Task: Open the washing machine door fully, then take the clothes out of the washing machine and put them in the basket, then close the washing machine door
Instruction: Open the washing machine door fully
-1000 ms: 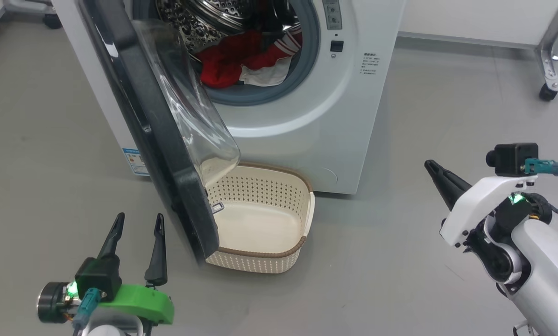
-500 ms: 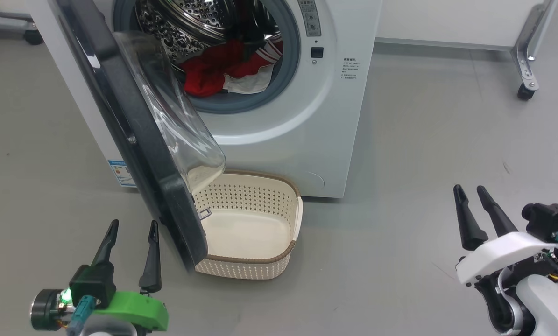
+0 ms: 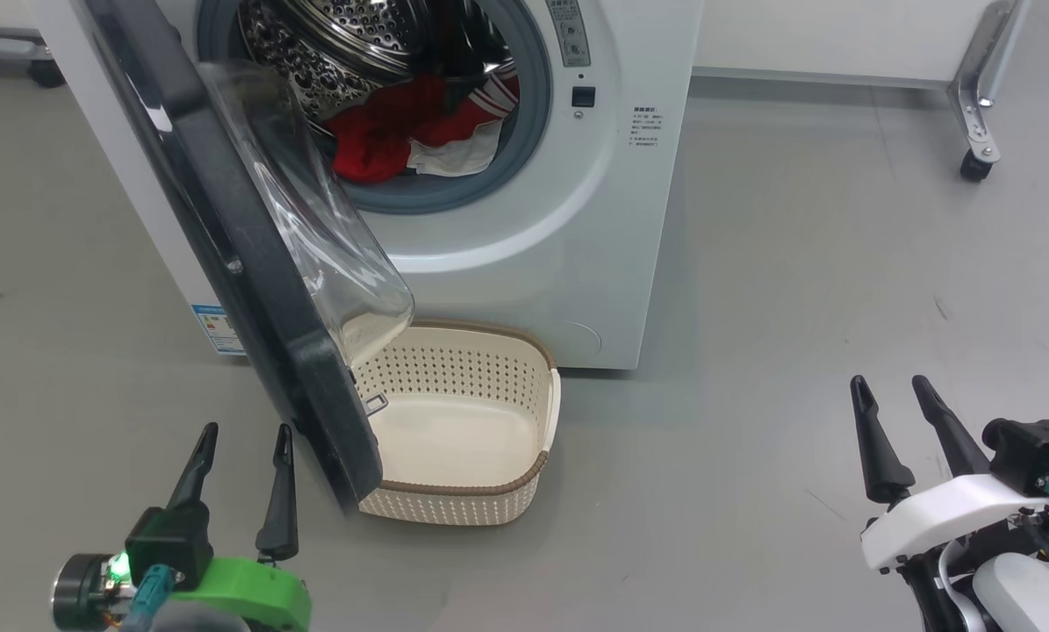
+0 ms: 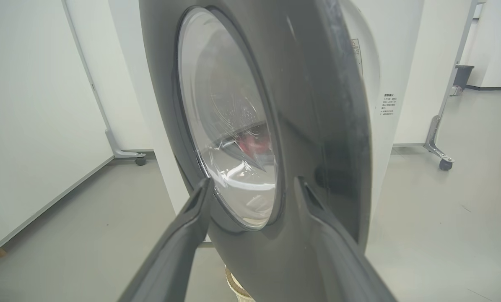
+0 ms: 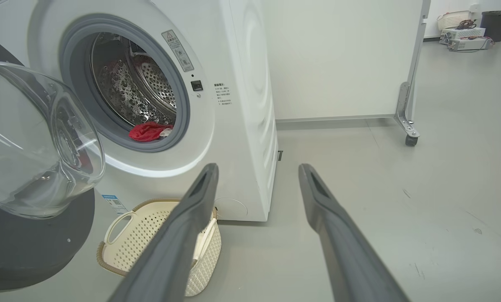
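Left gripper [image 3: 247, 428]: fingers spread wide, nothing between them. It sits low, just beside the outer face of the washing machine door [image 3: 252, 290]. Whether it touches the door, I cannot tell.
Right gripper [image 3: 887, 383]: fingers wide apart, empty. It is low over the floor [image 3: 752, 351], well apart from the washing machine [image 3: 577, 246].
Door: hinged at the machine's left side in the head view and standing out from the front toward the robot. The glass bowl window [image 3: 313, 219] bulges toward the opening. The door's lower edge hangs over the left end of the basket [image 3: 480, 484].
Clothes [image 3: 401, 136]: a red heap with a white panel and striped trim, lying at the bottom front of the perforated steel drum [image 3: 348, 35], against the grey rubber seal [image 3: 524, 132].
Basket: on the floor close against the machine's front, below the opening. It is cream and perforated, with nothing in it.
Done, by my reading: door unlatched and swung out enough to bare the drum mouth.
Doubtful: whether that counts as fully open. It looks to have swing left.
Left to do: all the unloading, since no garment is out, then shutting the door.
Stage: early, with the first step finished or nearly so.
Watch: the door over the basket narrows the drop zone.
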Motion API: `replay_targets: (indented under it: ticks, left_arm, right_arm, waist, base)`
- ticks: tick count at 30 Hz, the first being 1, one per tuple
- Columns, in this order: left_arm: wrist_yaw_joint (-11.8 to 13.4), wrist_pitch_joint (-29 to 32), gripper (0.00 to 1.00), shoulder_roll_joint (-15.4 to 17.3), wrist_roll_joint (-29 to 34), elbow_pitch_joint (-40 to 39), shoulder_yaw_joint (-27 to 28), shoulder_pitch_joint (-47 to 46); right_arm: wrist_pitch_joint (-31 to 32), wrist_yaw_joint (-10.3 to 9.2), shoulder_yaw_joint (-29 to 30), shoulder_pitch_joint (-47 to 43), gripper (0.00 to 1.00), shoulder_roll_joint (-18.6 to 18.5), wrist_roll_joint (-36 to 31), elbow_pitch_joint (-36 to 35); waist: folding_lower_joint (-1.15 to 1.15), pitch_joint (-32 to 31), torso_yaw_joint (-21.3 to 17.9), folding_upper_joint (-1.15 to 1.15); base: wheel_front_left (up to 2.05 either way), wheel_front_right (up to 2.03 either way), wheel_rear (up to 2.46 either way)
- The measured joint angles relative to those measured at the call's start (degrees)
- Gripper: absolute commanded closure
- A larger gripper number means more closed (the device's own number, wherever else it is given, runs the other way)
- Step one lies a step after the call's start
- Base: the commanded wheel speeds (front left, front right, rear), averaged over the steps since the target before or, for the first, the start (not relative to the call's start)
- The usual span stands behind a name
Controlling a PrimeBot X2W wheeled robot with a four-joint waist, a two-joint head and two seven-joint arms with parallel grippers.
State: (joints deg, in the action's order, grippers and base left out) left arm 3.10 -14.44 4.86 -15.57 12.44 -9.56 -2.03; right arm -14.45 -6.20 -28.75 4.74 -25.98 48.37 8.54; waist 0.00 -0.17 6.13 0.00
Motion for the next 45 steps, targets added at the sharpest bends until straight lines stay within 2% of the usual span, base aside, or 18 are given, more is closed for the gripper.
replay_targets:
  ticks: [14,30,45]
  left_arm:
    - [-0.5,0.0,0.00,-0.6,0.3,-0.1,0.8,0.6]
    - [-1.5,0.0,0.00,-1.0,1.1,0.0,1.2,0.6]
    - [-2.0,0.0,0.00,-1.6,1.3,0.3,1.4,0.6]
  right_arm:
    - [0.0,-0.45,7.4,-4.9,0.00,4.1,-6.3,-6.0]
    - [0.0,-0.33,10.5,-8.9,0.00,6.8,-10.3,-8.2]
    - [0.0,1.12,11.9,-10.4,0.00,8.2,-13.4,-8.8]
  waist:
    - [0.00,0.8,-0.5,0.00]
    - [0.00,0.9,-0.6,0.00]
    - [0.00,1.1,-0.3,0.00]
  base:
    - [0.00,0.00,0.00]
    - [0.00,0.00,0.00]
    - [0.00,0.00,0.00]
